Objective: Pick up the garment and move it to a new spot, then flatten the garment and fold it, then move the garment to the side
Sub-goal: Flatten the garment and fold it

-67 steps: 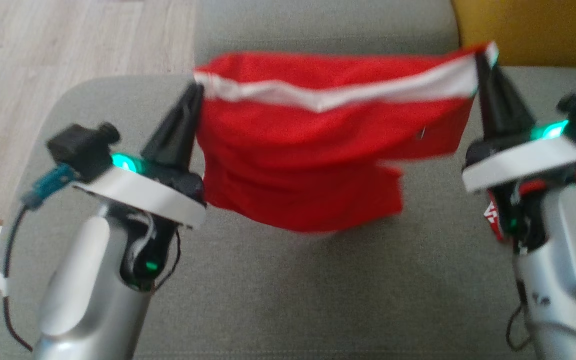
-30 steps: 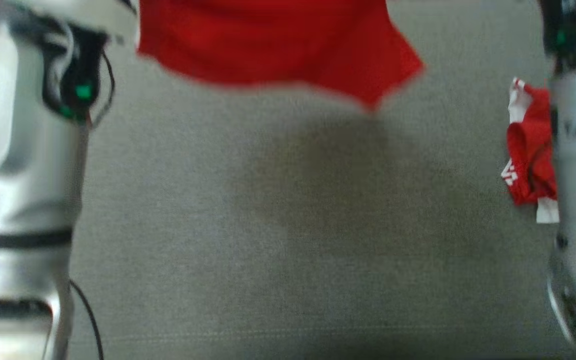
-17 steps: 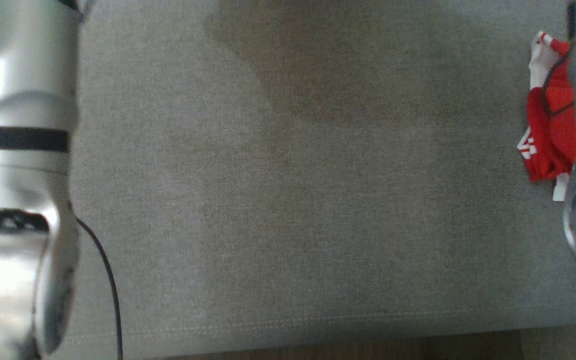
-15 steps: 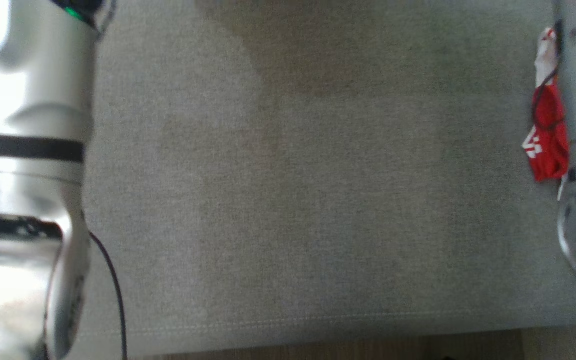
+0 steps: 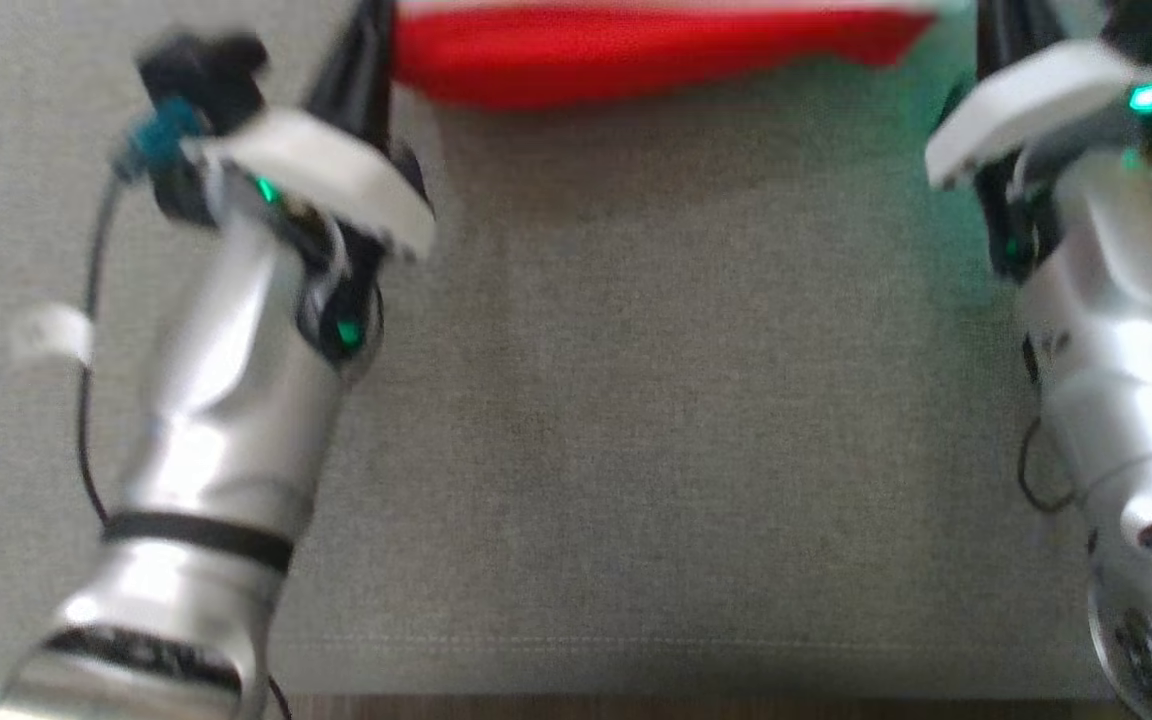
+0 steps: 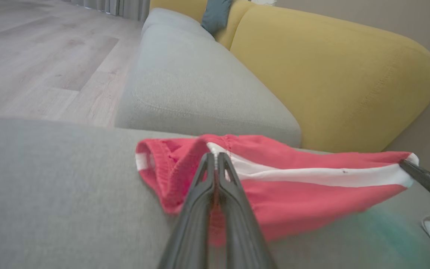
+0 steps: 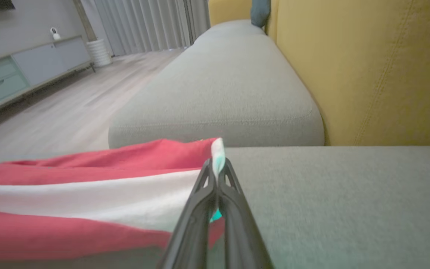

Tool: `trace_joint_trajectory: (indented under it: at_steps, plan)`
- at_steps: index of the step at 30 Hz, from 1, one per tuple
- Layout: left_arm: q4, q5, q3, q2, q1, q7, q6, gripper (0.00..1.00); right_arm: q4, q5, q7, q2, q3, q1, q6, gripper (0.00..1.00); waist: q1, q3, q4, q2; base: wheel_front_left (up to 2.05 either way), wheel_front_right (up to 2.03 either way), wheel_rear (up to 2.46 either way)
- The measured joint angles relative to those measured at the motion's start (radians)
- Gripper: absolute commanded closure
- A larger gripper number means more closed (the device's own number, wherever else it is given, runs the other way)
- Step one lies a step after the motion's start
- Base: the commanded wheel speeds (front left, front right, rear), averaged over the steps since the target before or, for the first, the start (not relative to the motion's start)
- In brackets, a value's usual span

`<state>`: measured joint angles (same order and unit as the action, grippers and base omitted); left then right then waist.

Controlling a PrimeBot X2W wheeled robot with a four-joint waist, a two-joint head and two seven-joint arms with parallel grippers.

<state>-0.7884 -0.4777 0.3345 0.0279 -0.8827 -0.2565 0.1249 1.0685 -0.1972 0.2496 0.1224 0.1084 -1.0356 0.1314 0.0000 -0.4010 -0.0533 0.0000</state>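
grey cushion (image 5: 656, 420) lies bare and open in front; stretched garment (image 6: 293, 198) and yellow backrest (image 6: 330, 74) bar the far side

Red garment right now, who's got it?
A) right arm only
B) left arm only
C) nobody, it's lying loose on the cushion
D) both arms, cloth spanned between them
D: the left gripper has its jaws shut on the garment at its white band, and the right gripper pinches the band's far end.

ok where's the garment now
The red garment is stretched between the left gripper and right gripper, over the grey sofa seat, at the head view's top edge.
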Motion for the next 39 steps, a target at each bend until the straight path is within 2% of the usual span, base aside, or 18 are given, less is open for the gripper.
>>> trace_joint_trajectory:
  at_steps: [5, 8, 20, 21, 30, 39]
  plan:
    - [0.051, -0.021, 0.078, 0.025, 0.164, 0.0, 0.006, 1.0, 0.015, -0.076, -0.059, 0.028, 0.123, 0.097, 0.0, 1.0, -0.0001, 0.088, -0.009, 0.0, 0.0, 0.0, 0.0]
    - [0.076, -0.031, 0.091, 0.041, 0.233, 0.0, 0.006, 1.0, -0.001, -0.119, -0.104, 0.057, 0.196, 0.152, 0.0, 1.0, -0.0001, 0.133, -0.009, 0.0001, 0.0, 0.0, 0.0]
    - [0.169, -0.047, 0.171, 0.101, 0.47, 0.0, 0.007, 1.0, -0.154, -0.311, -0.356, 0.197, 0.463, 0.365, 0.0, 1.0, -0.0001, 0.299, 0.029, 0.0001, 0.0, 0.0, 0.0]
    - [0.169, -0.047, 0.171, 0.101, 0.47, 0.0, 0.007, 1.0, -0.154, -0.311, -0.356, 0.197, 0.463, 0.365, 0.0, 1.0, -0.0001, 0.299, 0.029, 0.0001, 0.0, 0.0, 0.0]
    - [0.219, -0.082, 0.237, 0.148, 0.64, 0.001, 0.007, 1.0, -0.343, -0.459, -0.559, 0.331, 0.59, 0.514, 0.0, 1.0, -0.0002, 0.399, 0.056, 0.0001, 0.0, 0.0, 0.0]
    - [0.368, -0.09, 0.31, 0.205, 0.785, 0.038, 0.007, 1.0, -0.547, -0.582, -0.71, 0.473, 0.577, 0.661, 0.0, 1.0, -0.0001, 0.449, 0.072, 0.0001, 0.0, 0.0, 0.0]
